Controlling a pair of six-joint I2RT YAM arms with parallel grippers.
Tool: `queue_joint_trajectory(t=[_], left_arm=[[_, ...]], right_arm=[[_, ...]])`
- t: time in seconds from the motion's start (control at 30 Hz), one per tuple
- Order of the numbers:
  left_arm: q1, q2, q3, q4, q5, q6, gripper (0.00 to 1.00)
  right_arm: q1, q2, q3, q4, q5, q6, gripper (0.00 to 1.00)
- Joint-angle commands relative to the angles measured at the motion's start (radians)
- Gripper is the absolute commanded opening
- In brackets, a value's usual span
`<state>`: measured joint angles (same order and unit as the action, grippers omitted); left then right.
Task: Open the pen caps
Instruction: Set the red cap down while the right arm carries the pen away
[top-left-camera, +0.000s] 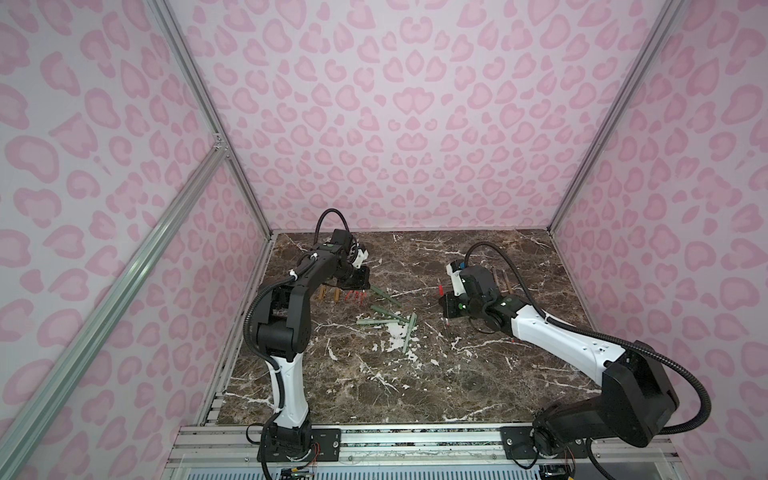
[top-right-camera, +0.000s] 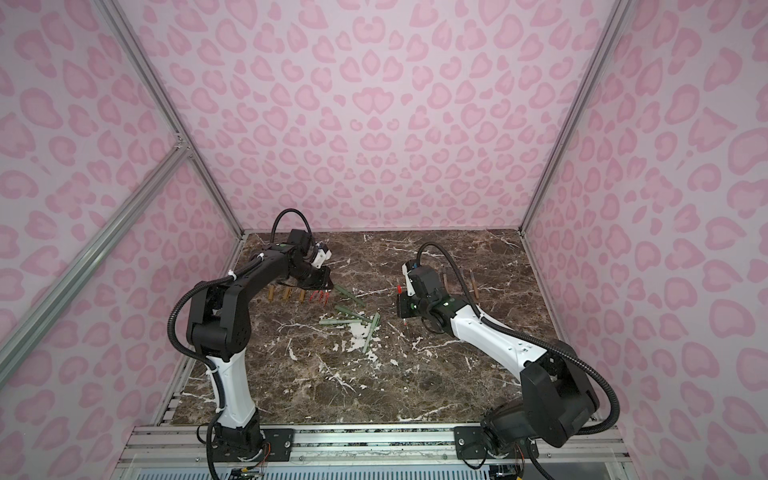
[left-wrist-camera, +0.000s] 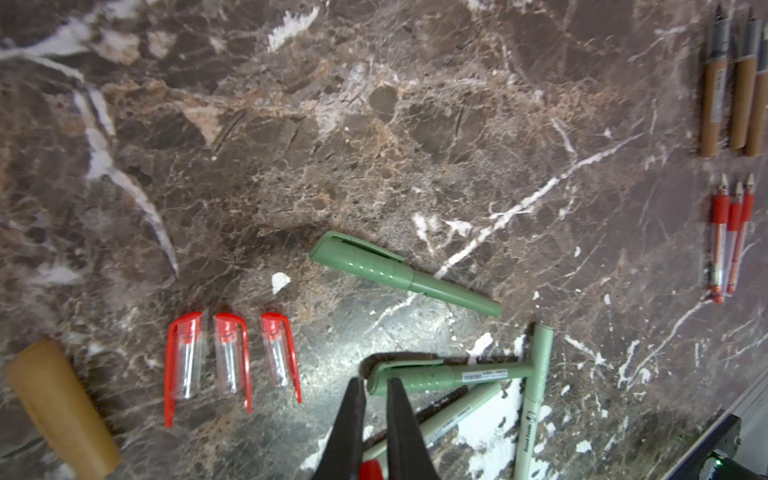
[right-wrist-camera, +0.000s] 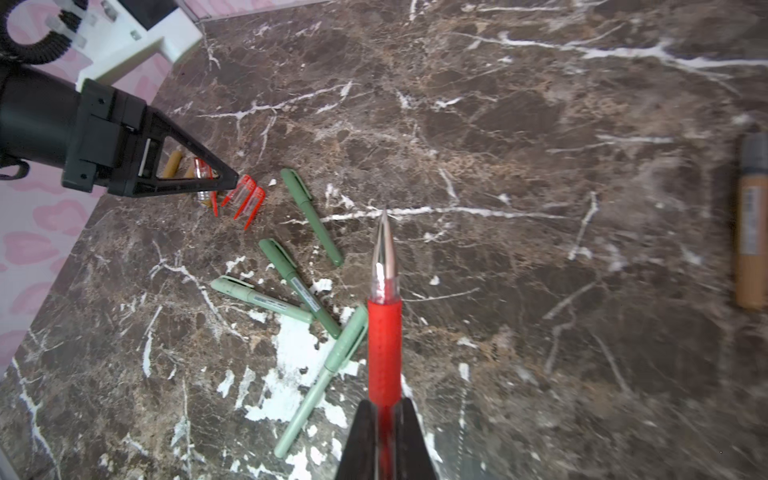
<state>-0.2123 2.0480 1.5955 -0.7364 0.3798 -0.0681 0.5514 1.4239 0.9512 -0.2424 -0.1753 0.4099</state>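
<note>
The red pen (right-wrist-camera: 384, 349) has its tail hidden inside the right claw (right-wrist-camera: 386, 403); the red piece (left-wrist-camera: 370, 471) in the left claw (left-wrist-camera: 375, 382) is edge-cropped, unidentifiable.

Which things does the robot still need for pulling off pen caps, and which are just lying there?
Part of the job:
four capped green pens
red pen in the fingers of the right gripper
red cap, it seems, in the fingers of the left gripper

Just lying about:
three loose red caps
tan caps
uncapped tan pens
uncapped red pens

Marble table (top-left-camera: 415, 395) holds green pens (left-wrist-camera: 405, 272), red caps (left-wrist-camera: 228, 353) (clear-bodied).
</note>
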Motion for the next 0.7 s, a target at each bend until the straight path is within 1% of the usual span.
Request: queue_joint_trajectory(t=[0.0,0.13,0.33,0.5,0.67], left_arm=[[-0.012,0.032,0.024,-0.041,-0.05,0.022,0.05],[-0.017,0.067,0.03,-0.043,-0.087,0.019,0.07],[-0.019,0.128,0.076,-0.065,-0.1,0.016,0.09],[-0.019,0.154,0.094,-0.074,-0.124,0.018,0.17],[-0.02,0.155,0.102,-0.081,-0.123,0.018,0.21]], right_arm=[[-0.042,-0.025,-0.022,-0.064,0.016,-0.02,0.0],[-0.107,-0.044,-0.04,-0.116,0.009,-0.029,0.0],[-0.168,-0.048,-0.052,-0.166,0.005,-0.048,0.0],[-0.194,-0.041,-0.059,-0.193,0.006,-0.076,0.0],[-0.22,-0.033,-0.07,-0.208,0.002,-0.093,0.0]])
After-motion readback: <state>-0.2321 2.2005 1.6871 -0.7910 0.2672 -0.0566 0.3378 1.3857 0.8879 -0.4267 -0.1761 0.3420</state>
